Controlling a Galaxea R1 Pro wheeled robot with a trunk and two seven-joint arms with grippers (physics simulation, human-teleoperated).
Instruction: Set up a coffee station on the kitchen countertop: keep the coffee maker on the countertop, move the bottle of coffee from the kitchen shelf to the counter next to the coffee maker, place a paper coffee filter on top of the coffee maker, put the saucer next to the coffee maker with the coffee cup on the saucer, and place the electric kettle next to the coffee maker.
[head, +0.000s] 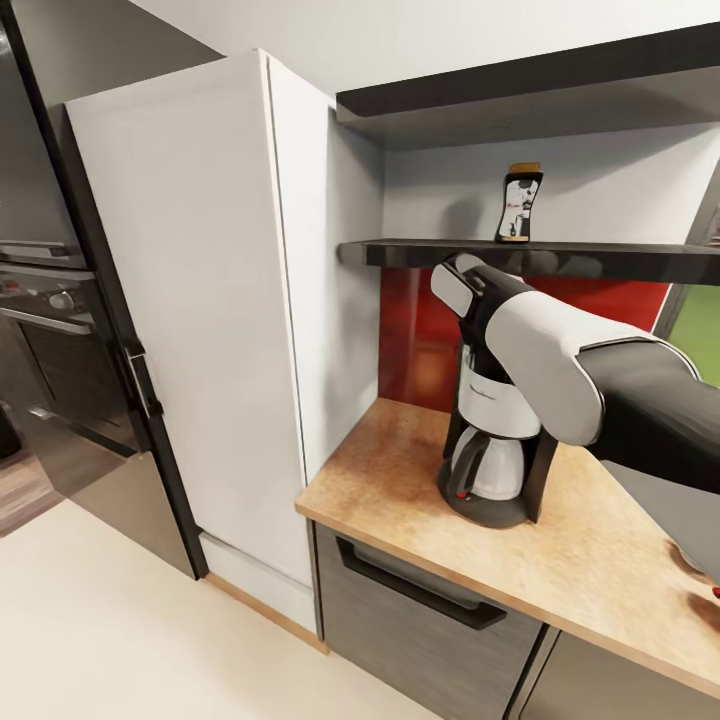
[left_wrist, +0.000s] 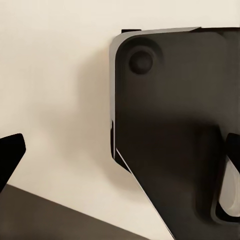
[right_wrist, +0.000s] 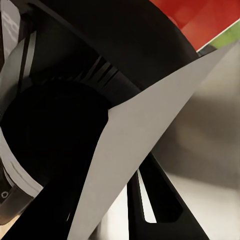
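The right arm (head: 560, 360) reaches over the coffee maker (head: 495, 440); the bottle of coffee (head: 519, 204) stands beyond on the shelf (head: 600, 258). I cannot tell how either gripper's jaws stand.

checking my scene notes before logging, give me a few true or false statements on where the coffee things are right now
1. The bottle of coffee stands upright on the dark shelf. True.
2. The coffee maker sits on the floor. False: it stands on the wooden countertop.
3. The robot's right arm reaches across in front of the coffee maker. True.
4. The bottle of coffee is beside the coffee maker on the counter. False: it is on the shelf above.
5. The wall behind the coffee maker is blue. False: it is red.
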